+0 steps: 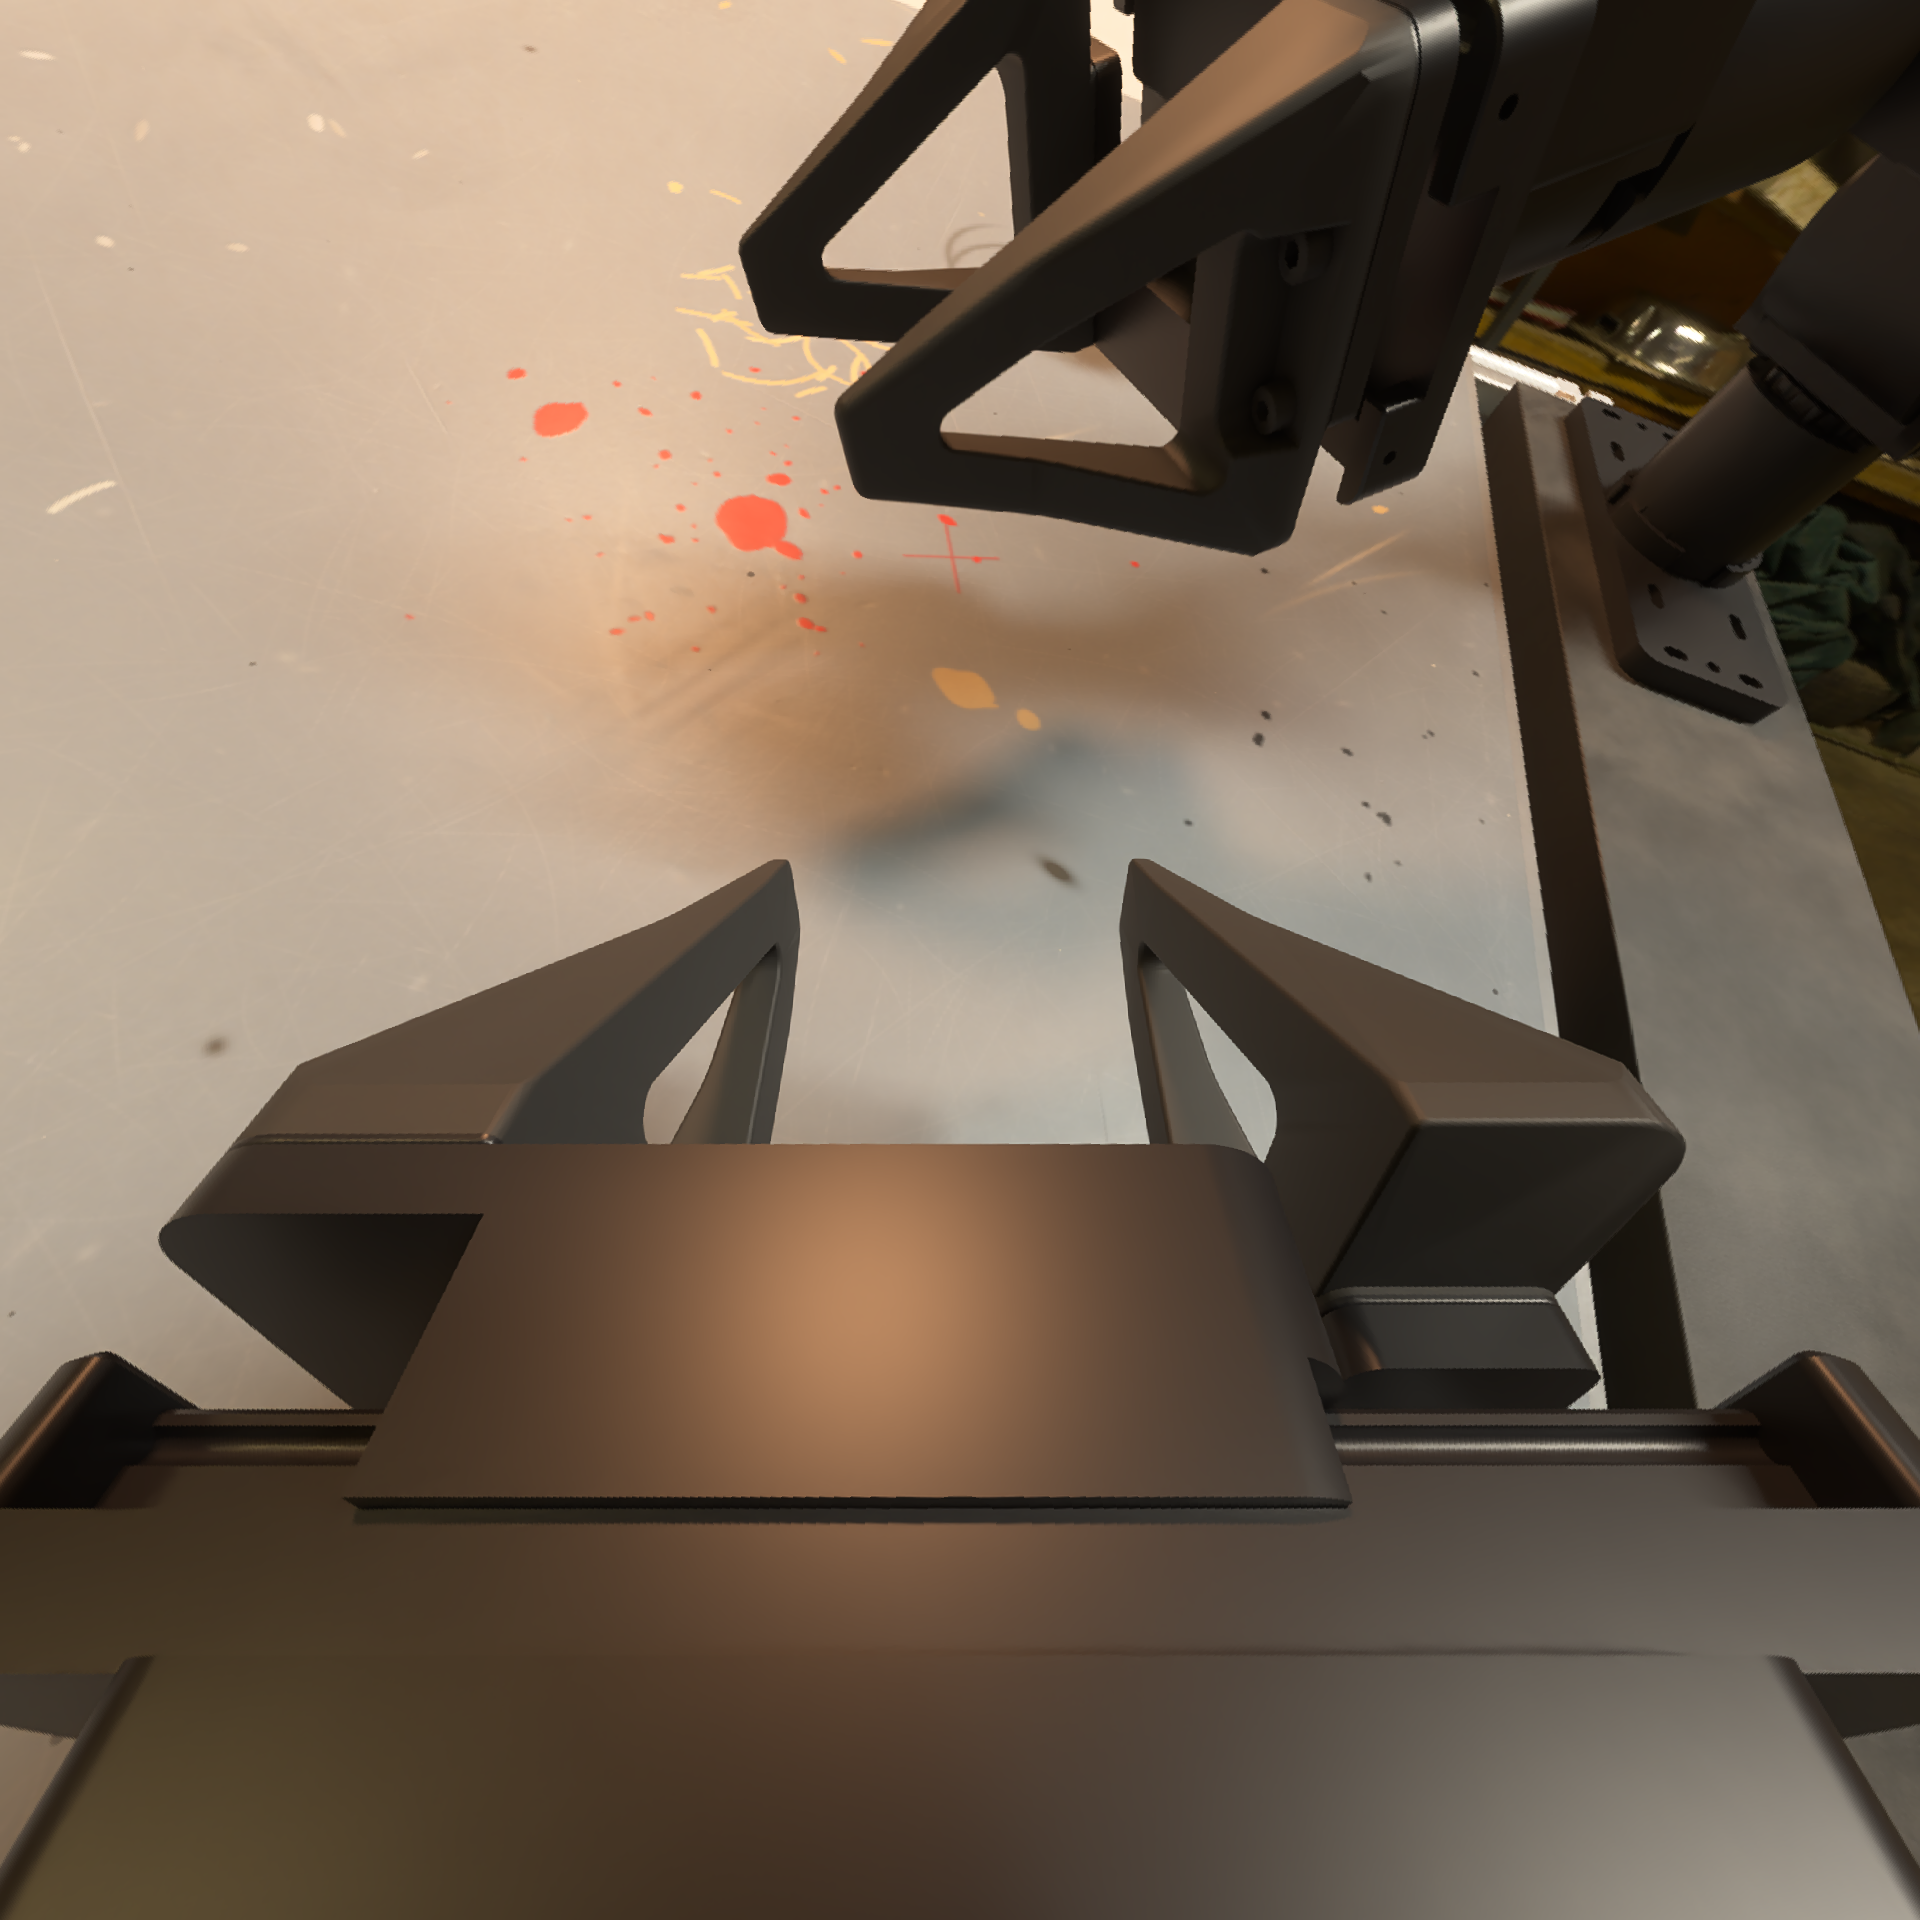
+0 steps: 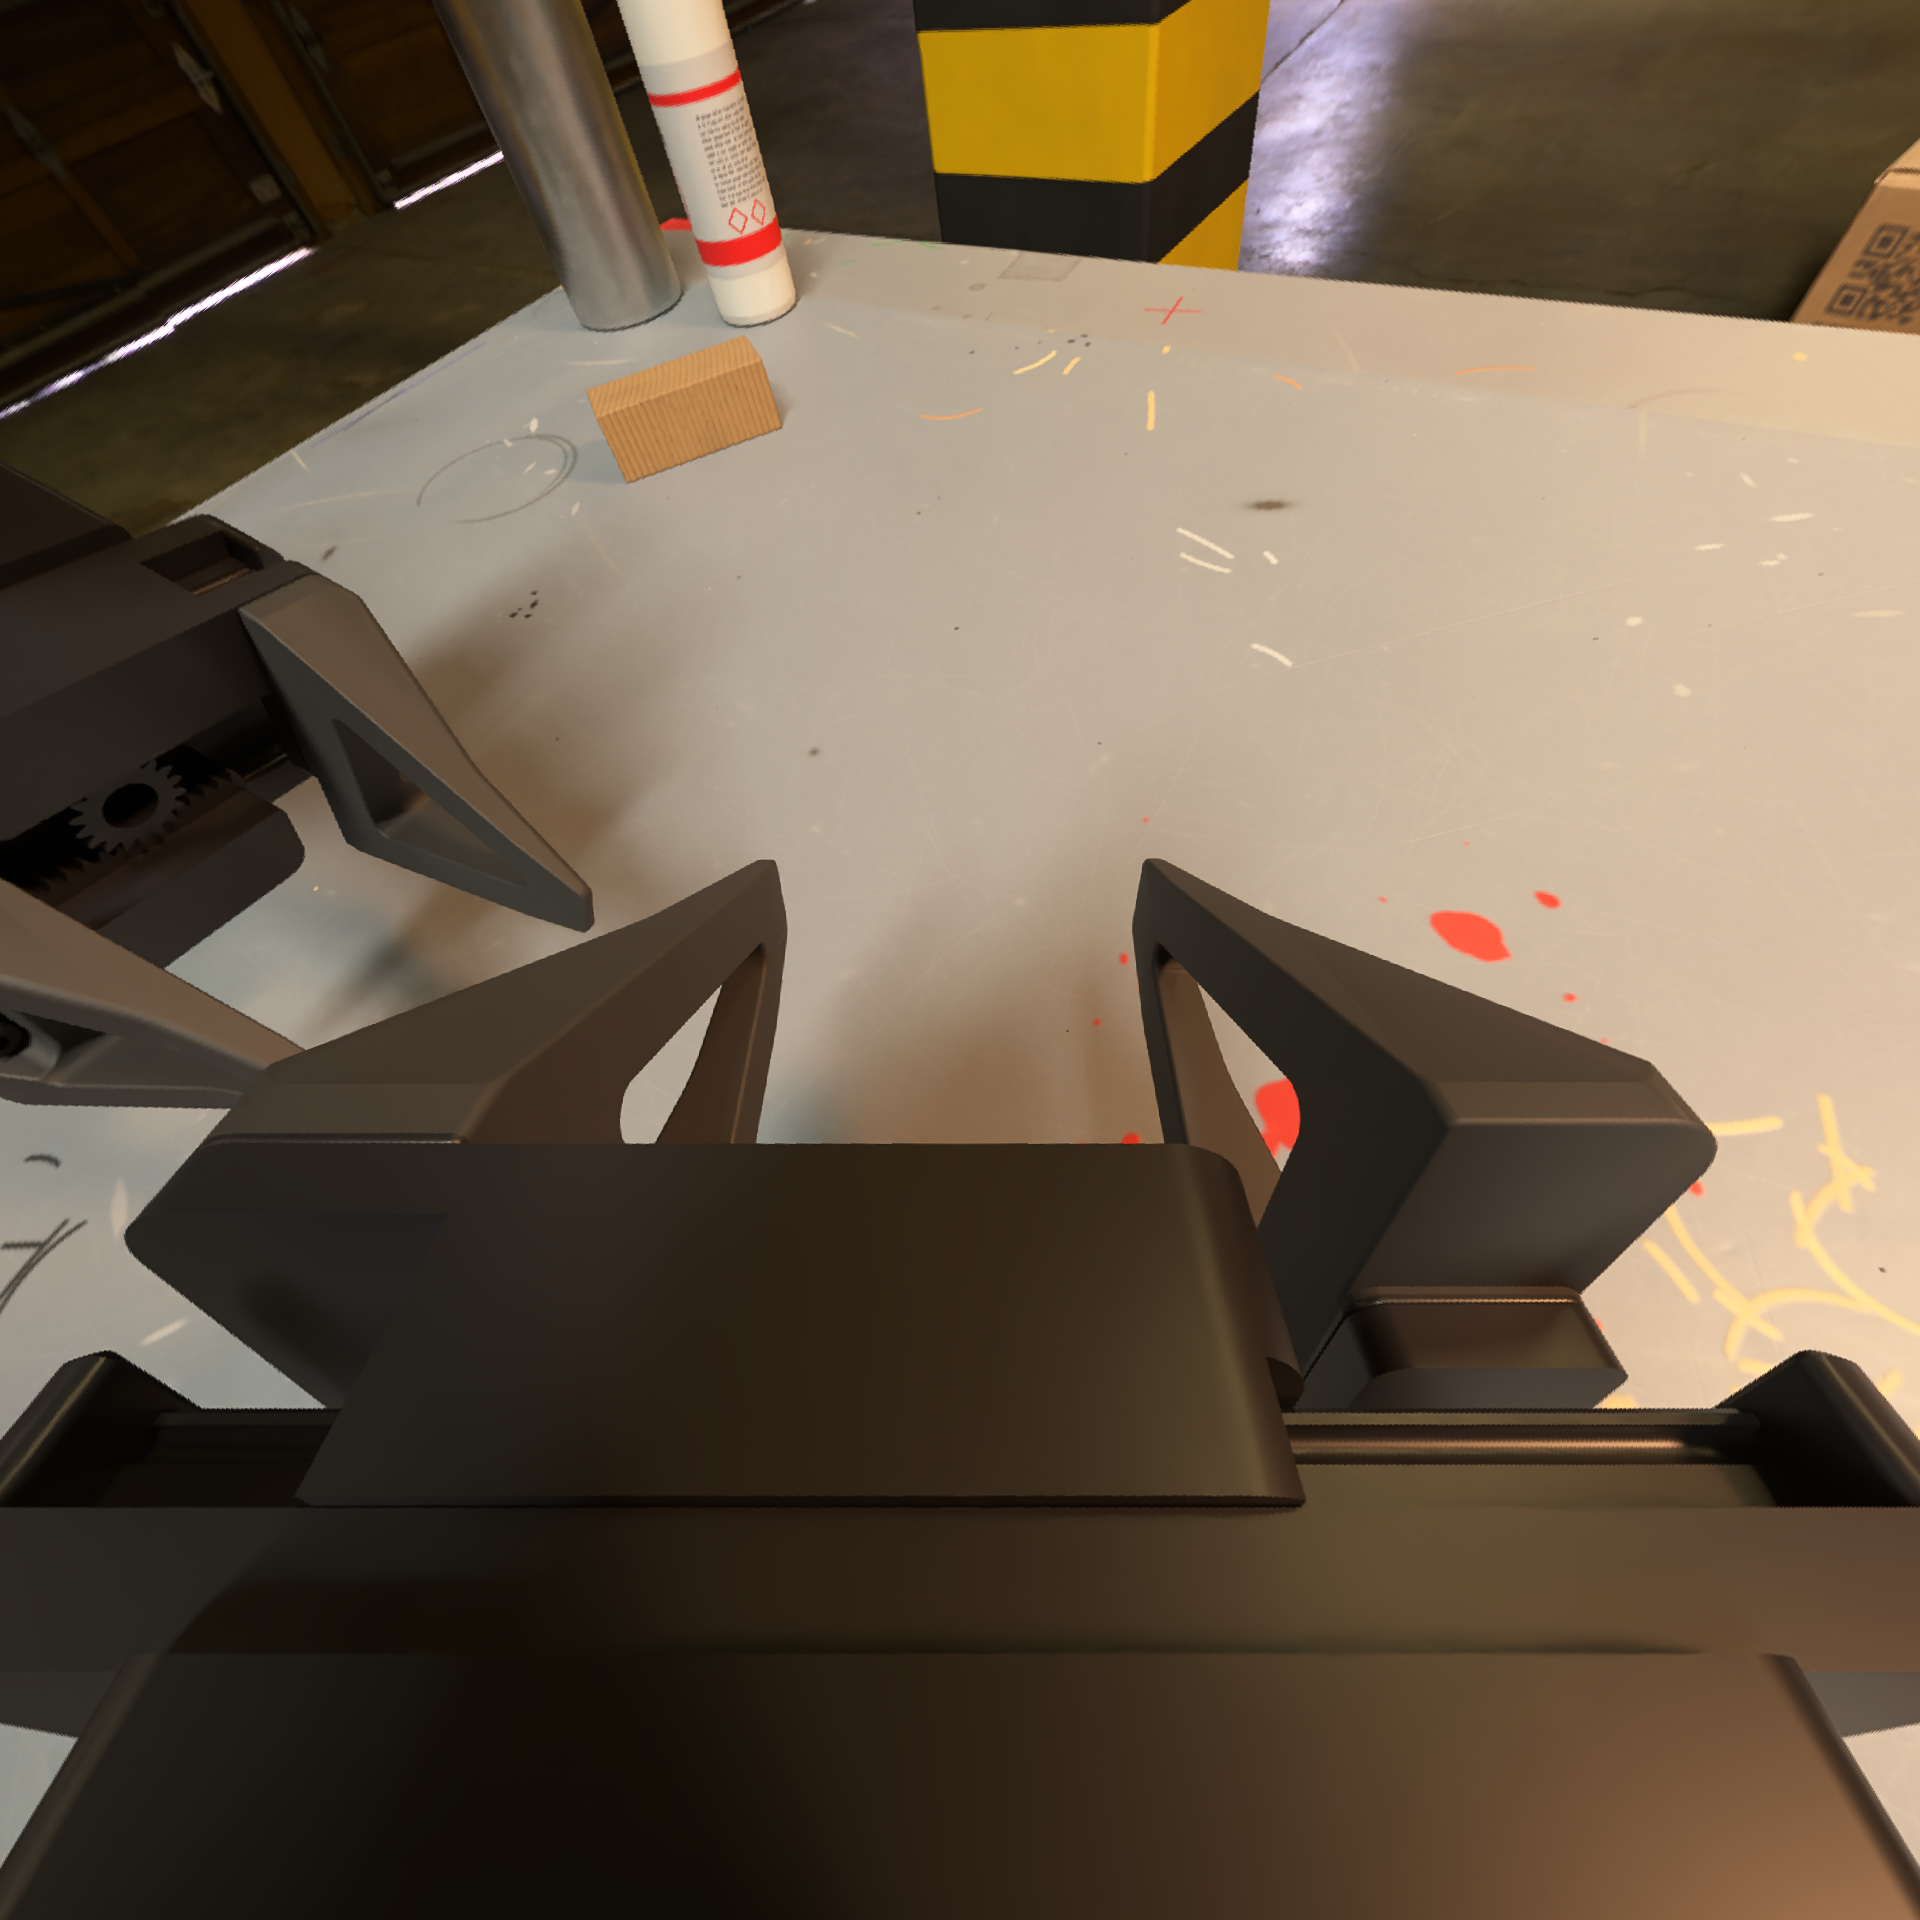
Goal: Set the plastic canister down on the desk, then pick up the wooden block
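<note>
**Both grippers empty, block far ahead**

The right gripper (image 2: 958, 883) hangs over the desk (image 2: 1351, 675) with jaws spread wide, nothing between them. The wooden block (image 2: 684, 407) lies flat well beyond its fingertips, near the desk's far edge. Just behind the block stands the white, red-banded plastic canister (image 2: 727, 187), upright beside a metal pole (image 2: 582, 166). The left gripper (image 1: 958, 883) is likewise spread and empty, well apart from the block.

Counter (image 2: 1039, 644) is pale grey w/ red splashes, yellow scribbles, small black specks. Wooden block (image 2: 684, 407) is light tan w/ fine stripe grain. Plastic canister (image 2: 727, 187) is white w/ red bands & a grey label zone. Post (image 2: 1091, 114) behind has yellow & black stripes. Both claws, left (image 1: 958, 864) & right (image 2: 958, 864), are dark matte grey-brown.
</note>
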You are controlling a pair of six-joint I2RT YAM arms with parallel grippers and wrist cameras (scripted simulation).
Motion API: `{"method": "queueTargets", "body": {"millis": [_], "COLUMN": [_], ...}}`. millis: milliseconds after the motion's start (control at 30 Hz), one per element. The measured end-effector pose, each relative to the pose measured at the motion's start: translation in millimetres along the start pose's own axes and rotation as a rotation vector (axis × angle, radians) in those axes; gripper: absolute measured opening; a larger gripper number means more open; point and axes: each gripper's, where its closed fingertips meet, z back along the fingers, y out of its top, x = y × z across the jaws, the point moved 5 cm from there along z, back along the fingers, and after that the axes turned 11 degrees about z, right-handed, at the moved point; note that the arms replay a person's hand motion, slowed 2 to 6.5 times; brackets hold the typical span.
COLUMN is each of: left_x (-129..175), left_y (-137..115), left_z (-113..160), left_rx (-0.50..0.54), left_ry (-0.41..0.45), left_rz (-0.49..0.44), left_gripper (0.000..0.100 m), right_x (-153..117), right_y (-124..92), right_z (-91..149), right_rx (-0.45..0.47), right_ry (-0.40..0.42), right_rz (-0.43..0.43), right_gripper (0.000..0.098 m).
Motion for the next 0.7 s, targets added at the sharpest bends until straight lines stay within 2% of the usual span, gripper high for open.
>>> {"method": "queueTargets", "body": {"millis": [133, 367, 700], "left_x": [-3.5, -7.0, -5.7], "left_y": [-0.1, 0.7, 12.3], "left_z": [0.1, 1.9, 10.7], "left_rx": [0.002, 0.008, 0.068], "left_ry": [0.029, 0.087, 0.151], "left_rz": [0.013, 0.024, 0.010], "left_gripper": [0.053, 0.053, 0.052], "right_x": [1.3, 6.7, 7.8], "right_y": [-2.7, -18.2, -17.9], "right_z": [-4.3, -8.5, -10.0], "right_rx": [-0.021, -0.077, -0.077], "right_ry": [0.002, -0.041, -0.037], "right_rz": [0.021, 0.082, 0.075], "right_gripper": [0.0582, 0.0611, 0.0627]}}
